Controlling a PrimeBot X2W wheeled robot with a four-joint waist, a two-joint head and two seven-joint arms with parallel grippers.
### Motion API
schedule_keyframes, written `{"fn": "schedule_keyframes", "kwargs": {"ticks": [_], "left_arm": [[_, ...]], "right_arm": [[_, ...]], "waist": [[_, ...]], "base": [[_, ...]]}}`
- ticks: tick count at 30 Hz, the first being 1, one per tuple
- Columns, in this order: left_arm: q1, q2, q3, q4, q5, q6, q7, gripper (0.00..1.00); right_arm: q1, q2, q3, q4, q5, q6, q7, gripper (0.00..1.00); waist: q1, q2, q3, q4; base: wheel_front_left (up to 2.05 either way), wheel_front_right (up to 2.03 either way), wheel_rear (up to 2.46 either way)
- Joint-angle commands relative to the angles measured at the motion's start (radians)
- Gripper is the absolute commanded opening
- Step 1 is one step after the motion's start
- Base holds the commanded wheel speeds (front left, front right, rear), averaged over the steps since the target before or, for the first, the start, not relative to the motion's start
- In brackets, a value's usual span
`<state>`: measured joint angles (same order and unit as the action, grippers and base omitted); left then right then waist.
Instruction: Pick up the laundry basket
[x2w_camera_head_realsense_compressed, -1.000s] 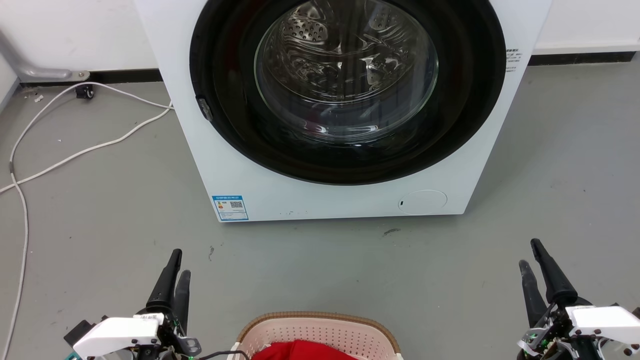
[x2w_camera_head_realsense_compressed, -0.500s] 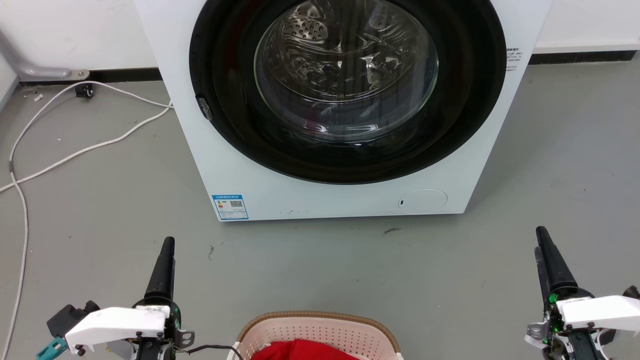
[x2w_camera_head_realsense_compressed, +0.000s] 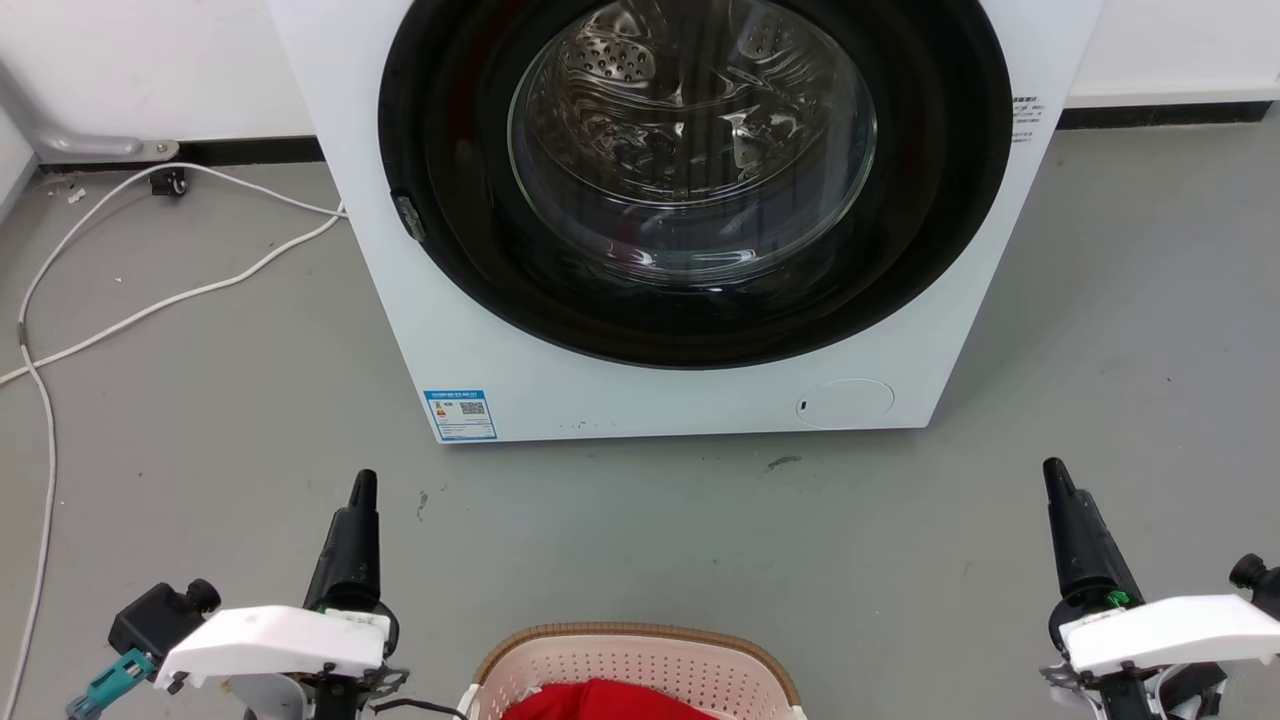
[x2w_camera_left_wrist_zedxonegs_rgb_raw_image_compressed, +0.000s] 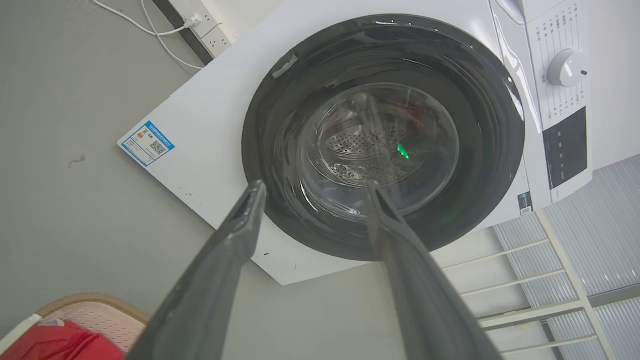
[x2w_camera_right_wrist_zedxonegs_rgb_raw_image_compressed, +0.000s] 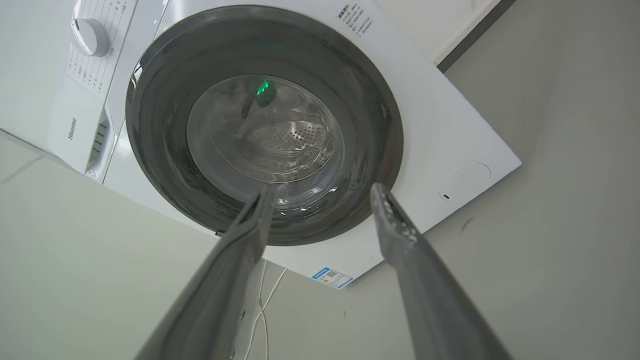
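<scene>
Pink basket (x2w_camera_head_realsense_compressed: 640, 662) sits on the floor nearest me, low between my grippers. Left gripper (x2w_camera_head_realsense_compressed: 360, 495) and right gripper (x2w_camera_head_realsense_compressed: 1058, 480) both spread wide, pointing beyond it; left looks closer.

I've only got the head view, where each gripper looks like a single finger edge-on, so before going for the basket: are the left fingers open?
Observer: Yes; the left wrist view shows the left gripper with fingers spread apart, nothing between them.
Operator: And the right?
Observer: The right gripper is open and empty too, aimed at the washer.
Operator: Does a wrist camera catch the basket?
Observer: The left one does: the laundry basket sits at its lower left corner, outside the fingers' gap.
</scene>
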<state>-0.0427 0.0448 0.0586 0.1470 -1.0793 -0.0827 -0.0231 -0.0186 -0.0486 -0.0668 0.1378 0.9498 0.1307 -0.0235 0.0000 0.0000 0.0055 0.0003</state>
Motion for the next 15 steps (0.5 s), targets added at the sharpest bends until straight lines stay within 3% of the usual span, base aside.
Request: {"fn": "schedule_keyframes", "kwargs": {"ticks": [1, 15], "left_arm": [[-0.002, 0.004, -0.005, -0.022, 0.031, 0.006, -0.01, 1.0], [0.02, 0.005, -0.026, -0.053, 0.237, 0.018, -0.059, 1.0]], "right_arm": [[-0.007, -0.003, 0.002, -0.022, -0.034, 0.0, -0.009, 1.0], [0.017, -0.003, 0.015, -0.065, -0.254, 0.0, -0.059, 1.0]], "waist": [[0.0, 0.0, 0.0, 0.0], [0.0, 0.0, -0.002, 0.0]], "base": [[0.0, 0.0, 0.0], [0.0, 0.0, 0.0]]}}
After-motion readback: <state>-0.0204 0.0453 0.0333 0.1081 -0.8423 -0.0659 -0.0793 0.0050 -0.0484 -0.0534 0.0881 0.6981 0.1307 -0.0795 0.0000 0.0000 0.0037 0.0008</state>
